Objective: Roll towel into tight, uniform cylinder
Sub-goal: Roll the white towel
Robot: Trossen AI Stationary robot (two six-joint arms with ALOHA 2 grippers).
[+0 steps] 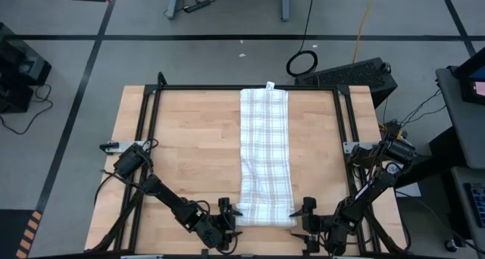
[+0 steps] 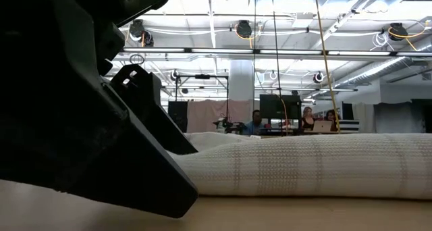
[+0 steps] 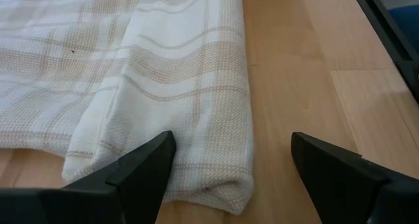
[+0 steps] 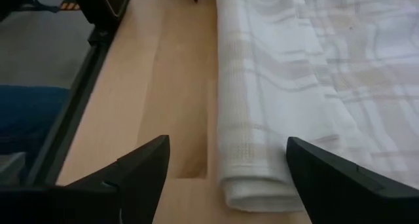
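The white checked towel [image 1: 264, 149] lies on the wooden table as a long narrow strip running from the far edge to the near edge. Its near end [image 1: 265, 213] is turned over into a low, thick fold [image 2: 304, 165]. My left gripper [image 1: 229, 213] stands open at that end's left corner [image 3: 222, 185]; one finger [image 3: 141, 168] is over the cloth, the other [image 3: 334, 168] over bare wood. My right gripper [image 1: 305, 212] stands open at the right corner [image 4: 255, 188], which lies between its fingers.
A black frame [image 1: 227, 87] runs along the table's far edge and down both sides. Bare wood [image 1: 189, 145] lies left and right of the towel. Beyond the table there is grey floor with cables, and people sit at desks far back [image 2: 307, 119].
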